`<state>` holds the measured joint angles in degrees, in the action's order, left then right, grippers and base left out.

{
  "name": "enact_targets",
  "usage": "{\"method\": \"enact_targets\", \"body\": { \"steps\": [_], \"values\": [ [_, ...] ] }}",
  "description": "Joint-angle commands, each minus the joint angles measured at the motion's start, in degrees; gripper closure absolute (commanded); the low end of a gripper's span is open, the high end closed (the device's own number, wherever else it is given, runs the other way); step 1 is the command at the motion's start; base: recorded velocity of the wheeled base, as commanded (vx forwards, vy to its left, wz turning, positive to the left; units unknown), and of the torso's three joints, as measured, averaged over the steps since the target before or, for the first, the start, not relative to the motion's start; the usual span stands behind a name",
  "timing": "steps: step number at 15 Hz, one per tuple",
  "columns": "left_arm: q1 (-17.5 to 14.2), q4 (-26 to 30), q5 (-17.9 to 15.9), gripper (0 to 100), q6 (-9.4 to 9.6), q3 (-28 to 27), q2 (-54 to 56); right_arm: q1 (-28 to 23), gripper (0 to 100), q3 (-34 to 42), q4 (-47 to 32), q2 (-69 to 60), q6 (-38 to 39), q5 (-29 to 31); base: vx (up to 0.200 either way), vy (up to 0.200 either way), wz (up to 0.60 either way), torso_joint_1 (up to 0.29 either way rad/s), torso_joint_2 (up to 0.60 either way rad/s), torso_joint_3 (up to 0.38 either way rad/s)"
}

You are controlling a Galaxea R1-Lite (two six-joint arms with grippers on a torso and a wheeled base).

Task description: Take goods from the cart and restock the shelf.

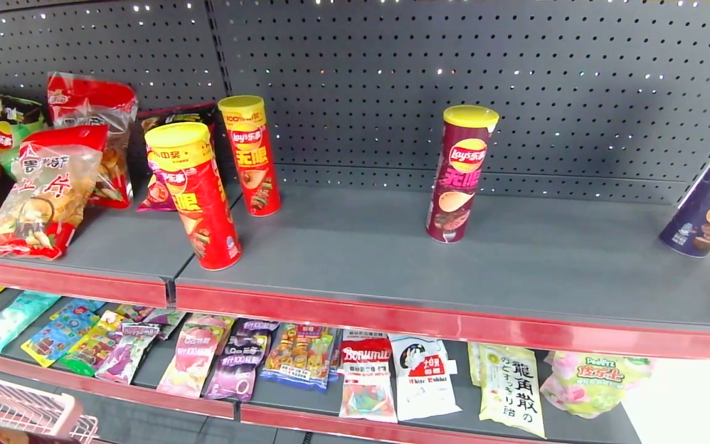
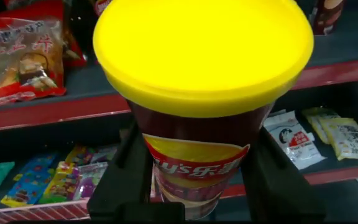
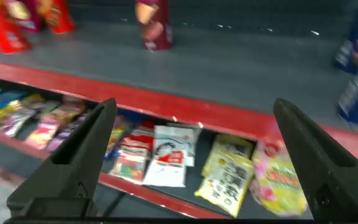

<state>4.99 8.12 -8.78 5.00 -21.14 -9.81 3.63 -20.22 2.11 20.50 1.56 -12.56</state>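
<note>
The left claw [image 2: 197,186] is closed on a yellow-lidded can [image 2: 201,56], upright between its fingers, in front of the shelf [image 2: 55,112]. The right claw [image 3: 193,109] gapes wide, empty, facing the shelf.

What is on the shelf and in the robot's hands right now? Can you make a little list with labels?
left gripper: shut on held maroon chip can
right gripper: open, empty
upper shelf: front red chip can, rear red chip can, standing maroon chip can, dark blue cans at right, snack bags at left
lower shelf: candy packets lying flat
cart: pink wire basket, lower left
</note>
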Motion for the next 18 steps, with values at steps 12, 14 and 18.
{"method": "enact_targets", "body": {
  "steps": [12,14,18],
  "values": [
    [1.7,-0.2,-1.0,100,-3.5,-2.8,-5.1,2.4,0,-25.7,24.2,66.3,-11.8,-33.2,0.0,0.0,0.0,0.0,0.0,0.0],
    [1.7,-0.2,-0.9,100,-3.5,-2.9,-5.3,2.3,0,-29.3,24.2,70.3,-13.2,-36.3,0.0,0.0,0.0,0.0,0.0,0.0],
    [1.7,-0.2,-0.9,100,-3.33,-2.9,-5.7,0.8,0,-38.5,24.4,79.0,-14.4,-38.6,0.0,0.0,0.0,0.0,0.0,0.0]
  ]
}}
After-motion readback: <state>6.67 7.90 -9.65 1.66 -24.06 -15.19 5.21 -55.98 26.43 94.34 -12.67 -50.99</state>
